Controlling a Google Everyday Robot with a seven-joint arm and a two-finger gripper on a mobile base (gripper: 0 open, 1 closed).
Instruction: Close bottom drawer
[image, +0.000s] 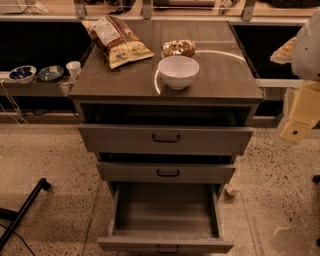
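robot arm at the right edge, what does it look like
The arm is a rounded white shell at the right edge; below it the gripper is pale yellow and blocky, with a small dark round spot near its lower end. No cables or lettering show.

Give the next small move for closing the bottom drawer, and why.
Probably lower the gripper, now at the right edge beside the top of the cabinet, toward the front of the bottom drawer: that drawer stands pulled far out, and the gripper is well apart from it.
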